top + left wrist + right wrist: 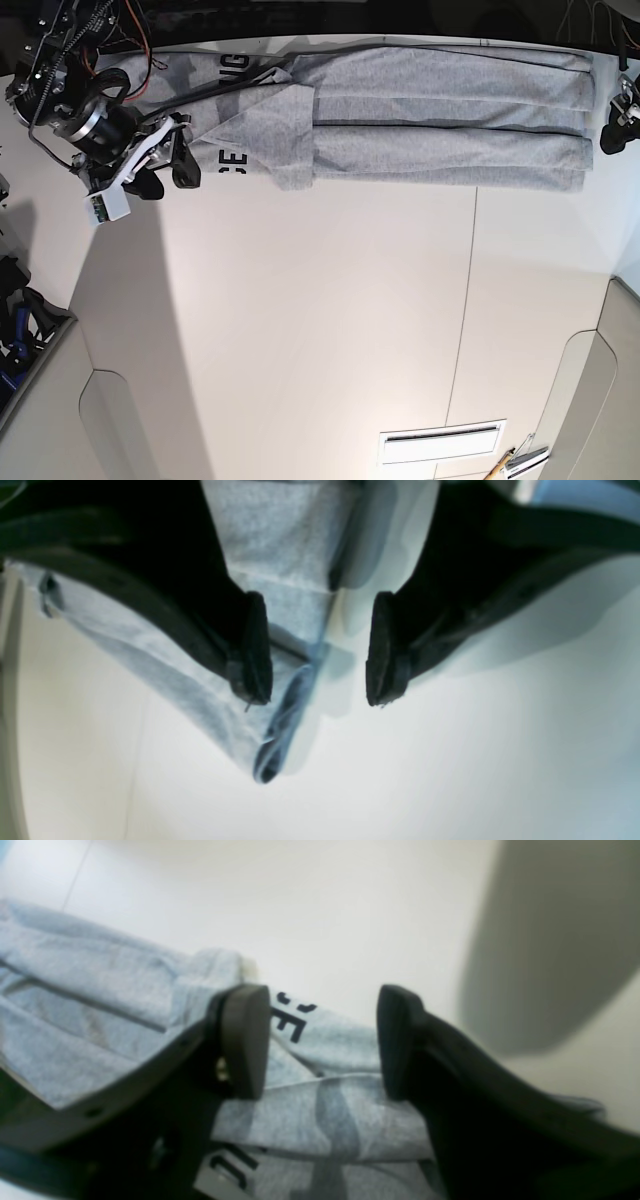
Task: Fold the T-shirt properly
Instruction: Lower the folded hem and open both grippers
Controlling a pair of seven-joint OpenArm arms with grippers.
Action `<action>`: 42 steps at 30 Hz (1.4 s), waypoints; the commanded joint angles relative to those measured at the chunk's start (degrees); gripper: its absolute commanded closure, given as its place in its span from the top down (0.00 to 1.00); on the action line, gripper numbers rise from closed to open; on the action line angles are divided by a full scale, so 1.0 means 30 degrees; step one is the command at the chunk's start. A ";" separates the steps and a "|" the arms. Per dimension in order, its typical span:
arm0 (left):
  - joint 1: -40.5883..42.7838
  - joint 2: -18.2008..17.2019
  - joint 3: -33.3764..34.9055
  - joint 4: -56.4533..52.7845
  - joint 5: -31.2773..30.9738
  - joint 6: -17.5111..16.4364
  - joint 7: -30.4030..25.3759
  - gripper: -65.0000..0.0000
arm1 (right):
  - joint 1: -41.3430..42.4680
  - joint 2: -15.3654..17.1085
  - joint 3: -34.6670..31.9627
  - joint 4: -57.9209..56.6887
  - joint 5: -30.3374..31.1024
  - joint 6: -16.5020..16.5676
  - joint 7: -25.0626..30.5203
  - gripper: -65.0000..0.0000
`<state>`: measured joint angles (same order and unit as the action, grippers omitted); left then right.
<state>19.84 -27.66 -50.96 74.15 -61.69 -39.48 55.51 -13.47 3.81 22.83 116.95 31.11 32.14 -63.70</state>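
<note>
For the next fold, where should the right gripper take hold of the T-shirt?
Probably at the lettered end of the T-shirt, on the doubled edge lying between the open right gripper fingers. Come down from above that end: the shirt lies flat in a long band on the table, so only edges give purchase.

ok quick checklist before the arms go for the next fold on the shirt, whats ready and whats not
1. Left gripper open: ok, jaws stand apart with nothing between the pads.
2. Right gripper open: ok, jaws apart, T-shirt fabric seen past the gap but not pinched.
3. Both grippers at the shirt's ends: ok, the base view shows the right gripper by the lettered end and the left gripper by the far end.
4. Shirt lying flat in a long band: ok, the lettered end is creased but in line with the rest.
5. Left fingers lined up on the shirt edge: cannot tell, the wrist view is blurred.
6. Table in front of the shirt free for the fold: ok.
</note>
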 commanded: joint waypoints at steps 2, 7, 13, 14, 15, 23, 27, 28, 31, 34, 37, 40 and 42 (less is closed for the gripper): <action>-0.0044 -0.0510 -0.0131 0.0291 0.0299 -0.0172 -0.0590 0.52 | 0.0131 0.0102 0.0189 0.0335 0.0350 0.0066 0.0364 0.52; -0.0044 -0.0510 -0.0131 0.0240 0.1829 -0.0172 -0.1690 0.52 | 0.0131 0.0095 0.0189 0.0335 0.0488 0.0073 0.0364 0.52; -0.0066 -0.0517 -0.0131 -0.0867 0.2259 -0.0172 -0.2645 0.52 | 0.0138 0.0095 0.0189 0.0335 0.0495 0.0066 0.0379 0.52; -0.0175 -0.0510 -0.0131 -0.1355 0.2251 -0.0172 -0.2696 0.52 | 0.0138 0.0102 0.0189 0.0335 0.0495 0.0066 0.0379 0.52; -0.0277 -0.0517 -0.0131 -0.1945 0.2244 -0.0172 -0.2710 0.52 | 0.0138 0.0095 0.0189 0.0335 0.0510 0.0066 0.0386 0.52; -0.0954 -0.0510 -0.0124 -0.4663 0.0058 -0.0172 -0.1508 0.52 | 0.0138 0.0087 0.0138 0.0335 0.1275 0.0073 0.0372 0.52; -0.0947 -0.0495 -0.0124 -0.4648 -0.2055 -0.0172 0.0692 0.52 | 0.0138 0.0087 0.0138 0.0335 0.1275 0.0073 0.0379 0.52; -0.0947 -0.0459 -0.0124 -0.4648 -0.2688 -0.0172 0.1311 0.52 | 0.0138 0.0095 0.0138 0.0335 0.1275 0.0073 0.0379 0.52; -0.0940 -0.0248 -0.0124 -0.4626 -0.4430 -0.0172 0.3067 0.52 | 0.0138 0.0087 0.0138 0.0335 0.1275 0.0073 0.0379 0.52; -0.0940 0.0117 -0.0124 -0.4626 -0.5610 -0.0172 0.3905 0.52 | 0.0138 0.0095 0.0138 0.0335 0.1275 0.0073 0.0379 0.52; -0.0940 0.0423 0.0270 -0.4626 -0.5792 -0.0172 0.3949 0.52 | 0.0138 0.0095 0.0138 0.0335 0.1275 0.0073 0.0379 0.52; -0.0947 0.0488 0.1319 -0.4626 -0.5880 -0.0172 0.3759 0.52 | 0.0138 0.0087 0.0138 0.0335 0.1275 0.0073 0.0379 0.52; -0.0947 0.0488 0.2157 -0.4612 -0.6113 -0.0172 0.3606 0.52 | 0.0138 0.0087 0.0138 0.0335 0.1275 0.0073 0.0379 0.52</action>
<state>16.95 -26.35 -44.88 60.36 -80.14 -40.84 64.64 -13.47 3.81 23.14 116.95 33.82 32.14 -63.72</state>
